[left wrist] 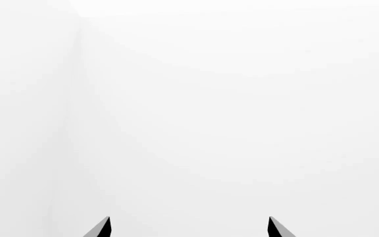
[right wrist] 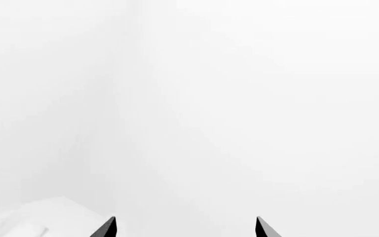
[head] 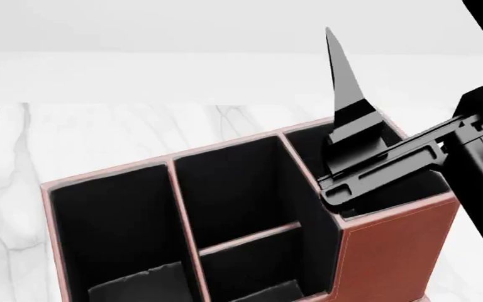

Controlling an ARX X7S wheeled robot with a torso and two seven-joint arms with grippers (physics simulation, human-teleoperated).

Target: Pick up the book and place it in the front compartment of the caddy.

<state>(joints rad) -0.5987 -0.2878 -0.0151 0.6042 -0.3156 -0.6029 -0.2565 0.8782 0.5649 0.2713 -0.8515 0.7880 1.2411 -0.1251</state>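
My left gripper (left wrist: pixel 189 228) was spread and empty out at 9 o'clock, the caddy (head: pixel 392 251) showed its front compartment (head: pixel 233 189) bare, and my right gripper (right wrist: pixel 186 228) (spread too, holding nothing) hung over the 3 o'clock cell, so I judged pick-up undone: first find the book, out of every view.

Black right hand (head: pixel 342 119), tapered blade-like fingers, ribbed slotted mount, boxy black wrist

Reddish-brown leather caddy box (head: pixel 397 242) with smooth matt sides, pale stitched rims, dull black soft-looking lining inside the cells, white marble-look table top (head: pixel 99 138) with grey veins, smooth and faintly shiny, black hard plastic-looking right gripper (head: pixel 351 126), matt
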